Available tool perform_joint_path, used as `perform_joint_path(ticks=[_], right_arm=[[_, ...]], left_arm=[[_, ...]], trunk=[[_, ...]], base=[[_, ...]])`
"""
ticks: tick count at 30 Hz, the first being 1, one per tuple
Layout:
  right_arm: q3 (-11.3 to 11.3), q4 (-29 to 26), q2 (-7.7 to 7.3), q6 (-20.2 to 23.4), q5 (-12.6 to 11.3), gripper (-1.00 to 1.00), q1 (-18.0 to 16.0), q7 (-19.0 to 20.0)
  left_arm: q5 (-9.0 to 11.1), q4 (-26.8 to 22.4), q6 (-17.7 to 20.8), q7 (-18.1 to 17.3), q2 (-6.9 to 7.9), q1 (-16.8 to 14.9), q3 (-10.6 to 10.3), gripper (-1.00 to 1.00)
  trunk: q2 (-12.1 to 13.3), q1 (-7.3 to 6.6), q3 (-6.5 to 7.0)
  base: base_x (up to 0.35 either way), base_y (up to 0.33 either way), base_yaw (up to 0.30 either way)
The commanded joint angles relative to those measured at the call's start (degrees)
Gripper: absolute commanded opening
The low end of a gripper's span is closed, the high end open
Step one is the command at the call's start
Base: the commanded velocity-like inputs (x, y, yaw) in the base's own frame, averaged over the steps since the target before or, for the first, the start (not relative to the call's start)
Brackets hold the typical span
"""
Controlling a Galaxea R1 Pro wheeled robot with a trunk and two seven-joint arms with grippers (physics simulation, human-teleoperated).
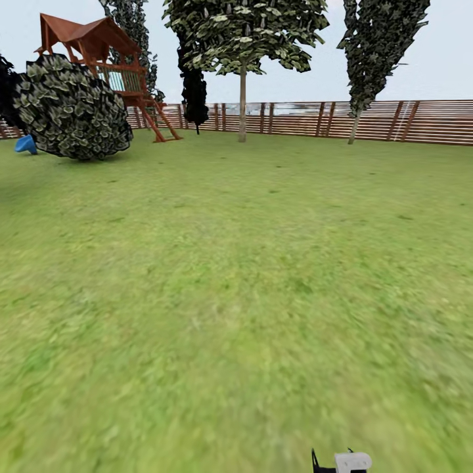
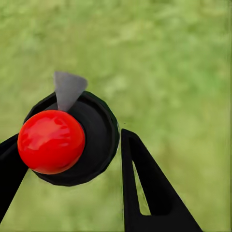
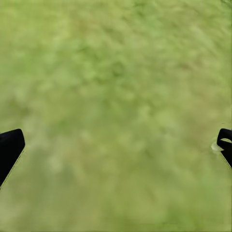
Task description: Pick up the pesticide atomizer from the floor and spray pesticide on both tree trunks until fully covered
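Note:
In the left wrist view my left gripper (image 2: 67, 152) is shut on the pesticide atomizer (image 2: 96, 130), seen from above: a round black body, a shiny red ball on top and a grey nozzle. Blurred grass lies beneath it. My right gripper (image 3: 116, 145) is open over bare grass, its black fingertips (image 3: 9, 147) far apart. In the head view a tree (image 1: 246, 29) with a spreading dark-green crown and a straight bare trunk (image 1: 242, 105) stands far ahead by the fence. Another tall tree (image 1: 381, 46) with a thin trunk (image 1: 355, 128) stands to its right.
The lawn (image 1: 249, 276) stretches ahead to a brown slat fence (image 1: 394, 121). A big round leafy mass (image 1: 72, 108), a wooden play tower (image 1: 105, 56) and a blue object (image 1: 26, 144) are at the far left. A black narrow tree (image 1: 194, 92) stands by the fence.

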Motion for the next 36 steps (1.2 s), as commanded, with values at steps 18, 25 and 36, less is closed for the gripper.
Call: perform_joint_path(ticks=[18, 25, 36], right_arm=[[0.45, 0.03, 0.0, -0.02, 0.26, 1.0, -0.03, -0.6], [0.45, 0.04, 0.0, -0.02, 0.26, 1.0, -0.03, -0.6], [0.45, 0.02, 0.0, -0.02, 0.26, 1.0, -0.03, -0.6]], left_arm=[[-0.62, 0.07, -0.3, 0.15, 0.01, -0.04, 0.42, -1.0], [-0.62, 0.07, -0.38, 0.13, 0.01, -0.04, 0.42, -1.0], [-0.64, 0.07, -0.39, 0.13, 0.01, -0.04, 0.42, -1.0]], trunk=[[-0.02, 0.03, -0.05], [-0.02, 0.03, -0.05], [-0.02, 0.03, -0.05]], base=[[0.339, 0.0, 0.0], [0.339, 0.0, 0.0], [0.339, 0.0, 0.0]])
